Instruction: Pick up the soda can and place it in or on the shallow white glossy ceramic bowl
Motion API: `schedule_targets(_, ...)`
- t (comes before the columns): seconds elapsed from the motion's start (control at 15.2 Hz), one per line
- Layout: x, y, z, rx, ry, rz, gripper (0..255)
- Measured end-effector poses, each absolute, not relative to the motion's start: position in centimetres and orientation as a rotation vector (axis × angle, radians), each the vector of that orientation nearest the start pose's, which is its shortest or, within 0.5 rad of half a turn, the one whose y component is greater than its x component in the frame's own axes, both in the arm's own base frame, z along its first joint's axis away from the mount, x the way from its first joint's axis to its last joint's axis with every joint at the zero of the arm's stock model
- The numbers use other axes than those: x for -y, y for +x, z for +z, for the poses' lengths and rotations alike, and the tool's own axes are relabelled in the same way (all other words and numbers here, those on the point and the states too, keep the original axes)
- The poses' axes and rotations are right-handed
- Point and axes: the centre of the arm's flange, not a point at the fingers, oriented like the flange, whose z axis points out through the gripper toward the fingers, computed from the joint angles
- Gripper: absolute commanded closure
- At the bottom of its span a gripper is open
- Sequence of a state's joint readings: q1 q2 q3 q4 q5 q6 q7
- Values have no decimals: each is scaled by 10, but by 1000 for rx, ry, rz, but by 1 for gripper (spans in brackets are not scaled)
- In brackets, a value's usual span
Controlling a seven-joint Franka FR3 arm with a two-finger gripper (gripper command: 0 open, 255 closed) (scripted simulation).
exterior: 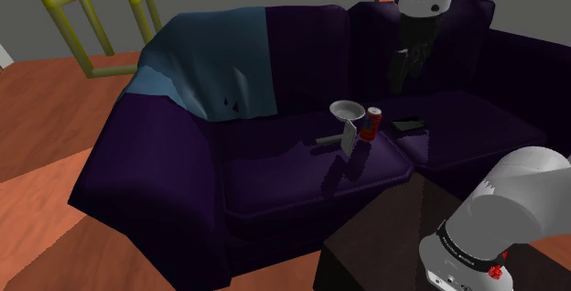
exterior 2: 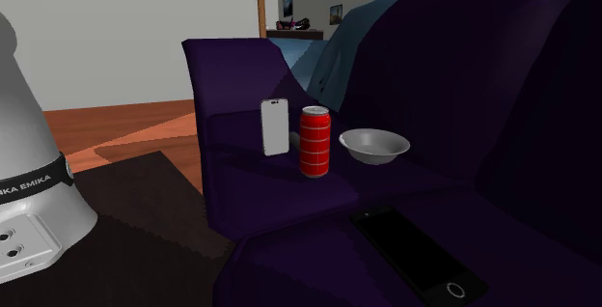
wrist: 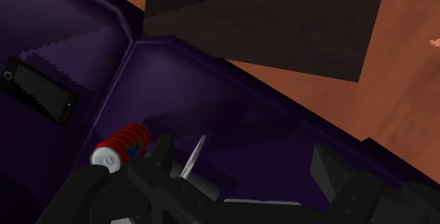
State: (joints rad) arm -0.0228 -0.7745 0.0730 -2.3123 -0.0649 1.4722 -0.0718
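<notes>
While my gripper point(exterior: 407, 65) hangs above the purple sofa point(exterior: 274, 175), fingers spread, nothing between them, red soda can point(exterior 2: 315, 141) upright on cushion, white bowl point(exterior 2: 374, 145) just beside it.

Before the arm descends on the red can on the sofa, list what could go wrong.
The thin white slab standing upright close beside the red ribbed soda can could be toppled by a finger of the open black gripper. The shallow white bowl sits close on the can's other side and might get shoved. The can stands on a dark purple sofa cushion, so a nudge may tip it.
</notes>
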Motion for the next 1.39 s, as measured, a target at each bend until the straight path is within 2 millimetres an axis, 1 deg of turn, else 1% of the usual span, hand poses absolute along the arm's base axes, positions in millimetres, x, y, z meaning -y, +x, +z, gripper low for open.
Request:
schedule_targets(0.13,-11,302,595,152,-3248,112,0)
schedule_targets(0.26,5,313,584,141,-3242,107,0)
schedule_targets(0.4,19,322,565,129,-3233,102,0)
schedule_targets(0.53,33,337,547,117,-3225,95,0)
schedule_targets(0.66,51,350,534,104,-3217,87,0)
schedule_targets(0.79,69,363,515,91,-3208,81,0)
schedule_targets(1.06,104,383,480,67,-3191,66,0)
schedule_targets(1.19,117,394,459,56,-3182,60,0)
schedule_targets(1.25,126,399,453,50,-3178,56,0)
schedule_targets(1.39,145,417,434,37,-3169,49,0)
